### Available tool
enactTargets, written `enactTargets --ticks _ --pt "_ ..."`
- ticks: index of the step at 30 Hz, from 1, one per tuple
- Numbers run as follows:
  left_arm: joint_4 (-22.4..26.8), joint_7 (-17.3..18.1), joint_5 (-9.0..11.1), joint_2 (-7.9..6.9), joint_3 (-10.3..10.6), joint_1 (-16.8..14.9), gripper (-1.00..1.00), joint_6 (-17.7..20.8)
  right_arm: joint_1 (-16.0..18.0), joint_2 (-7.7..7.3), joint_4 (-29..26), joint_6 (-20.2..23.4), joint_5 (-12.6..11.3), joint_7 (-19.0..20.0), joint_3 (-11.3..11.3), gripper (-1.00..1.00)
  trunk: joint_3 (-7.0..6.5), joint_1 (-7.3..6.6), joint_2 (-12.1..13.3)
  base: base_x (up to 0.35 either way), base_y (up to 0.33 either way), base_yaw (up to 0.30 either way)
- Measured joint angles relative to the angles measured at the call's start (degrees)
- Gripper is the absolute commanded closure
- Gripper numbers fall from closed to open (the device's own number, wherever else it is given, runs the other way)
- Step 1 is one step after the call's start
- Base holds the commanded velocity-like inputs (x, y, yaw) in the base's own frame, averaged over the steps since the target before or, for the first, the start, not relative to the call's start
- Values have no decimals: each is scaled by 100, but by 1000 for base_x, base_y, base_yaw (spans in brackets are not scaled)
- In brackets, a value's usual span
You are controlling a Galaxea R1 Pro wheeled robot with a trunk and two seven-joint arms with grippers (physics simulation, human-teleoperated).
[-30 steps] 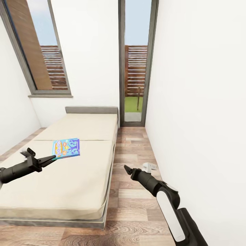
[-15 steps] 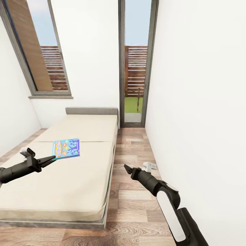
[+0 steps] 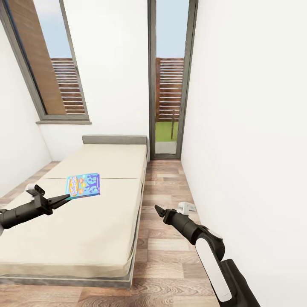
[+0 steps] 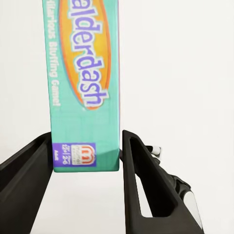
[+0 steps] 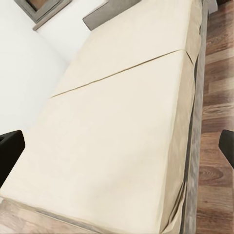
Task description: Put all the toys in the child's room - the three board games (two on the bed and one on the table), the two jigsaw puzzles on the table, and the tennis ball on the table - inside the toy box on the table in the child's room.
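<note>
In the head view the left end effector (image 3: 66,196) reaches out over the cream-beige bed (image 3: 98,221), its tip at the near lower corner of a board game (image 3: 83,185), a flat box with a blue and teal cover. The box looks raised off the bed top and tilted rather than lying flat, though the head view alone does not settle that. The left wrist view shows the box (image 4: 84,83) end-on between the two dark fingers (image 4: 141,180), its teal edge printed with orange and purple lettering; the fingers sit against its two faces, so the left end effector (image 4: 87,161) is clamped on the game at its lower end. The right end effector (image 3: 158,209) hangs over the wood-plank floor (image 3: 166,256) beside the bed, well apart from the game, and its fingers look close together in the head view, yet the right wrist view shows dark fingertips (image 5: 9,151) at opposite edges, so they stand apart, holding nothing, with the bed (image 5: 126,122) beyond them.
</note>
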State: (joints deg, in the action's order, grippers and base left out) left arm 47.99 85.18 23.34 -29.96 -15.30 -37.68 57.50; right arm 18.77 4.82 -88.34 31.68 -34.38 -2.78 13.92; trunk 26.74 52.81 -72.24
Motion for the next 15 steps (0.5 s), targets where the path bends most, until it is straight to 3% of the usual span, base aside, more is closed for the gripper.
enactTargets --ticks 10,15 --pt "0 1 1 -1 6 0 100 0 0 8 -1 -8 8 0 13 -100 -180 -220 401 0 0 1" --pt "1 -1 -2 -4 6 1 100 0 0 9 6 -9 10 -6 14 -100 -273 -330 602 0 0 124"
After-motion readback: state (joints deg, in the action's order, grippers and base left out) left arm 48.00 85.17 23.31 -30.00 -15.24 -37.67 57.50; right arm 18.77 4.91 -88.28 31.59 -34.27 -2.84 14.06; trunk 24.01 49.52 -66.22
